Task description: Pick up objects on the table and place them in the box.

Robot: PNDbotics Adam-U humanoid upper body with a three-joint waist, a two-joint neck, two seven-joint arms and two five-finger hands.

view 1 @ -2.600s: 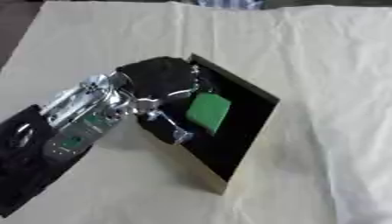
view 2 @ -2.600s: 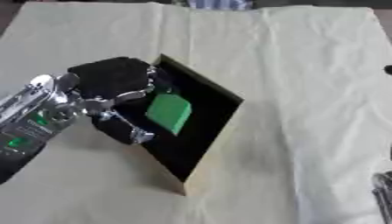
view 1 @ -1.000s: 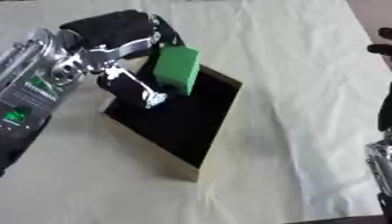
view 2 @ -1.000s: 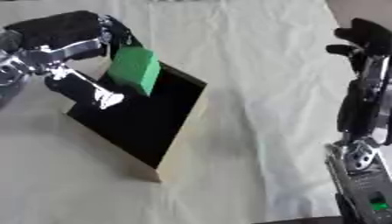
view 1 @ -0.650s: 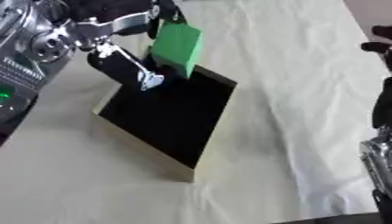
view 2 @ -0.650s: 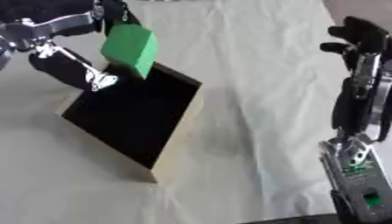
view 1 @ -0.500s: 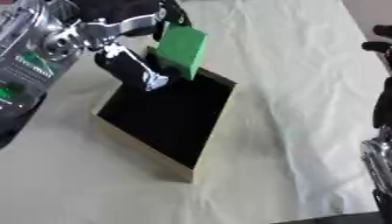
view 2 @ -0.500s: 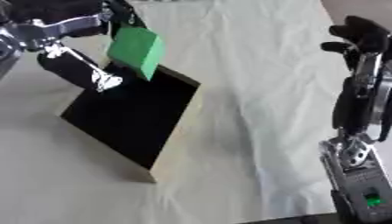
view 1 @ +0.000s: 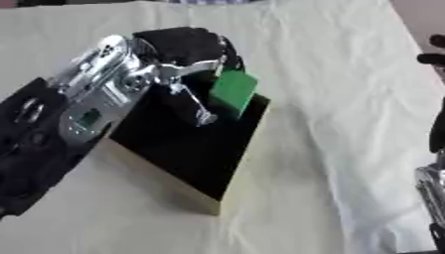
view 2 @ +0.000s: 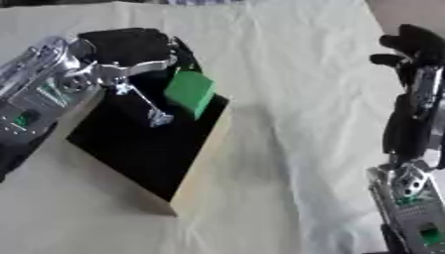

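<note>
The robot's left hand [view 1: 187, 47], black with a silver wrist, reaches in from the left side and hangs over the far end of a shallow rectangular box [view 1: 228, 184] with a black inside and pale cream outer walls. Its fingers are curled round a bright green rectangular block [view 1: 233, 92], which is held tilted, its lower edge hanging over the box's dark inside near the far right rim and its upper end tucked under the black fingers. A thin silver finger [view 1: 196, 106] of the same hand points down beside the block toward the dark floor of the box. The box sits askew on a table covered by a creased, cream-coloured cloth [view 1: 339, 64], one corner pointing toward the camera. Whether anything lies on the box's floor cannot be told, since the inside is uniformly dark. The robot's right hand [view 2: 415, 42] shows at the right edge of the right eye view, raised upright well apart from the box, its black fingers at the top and holding nothing; whether those fingers are straight or curled cannot be told.
</note>
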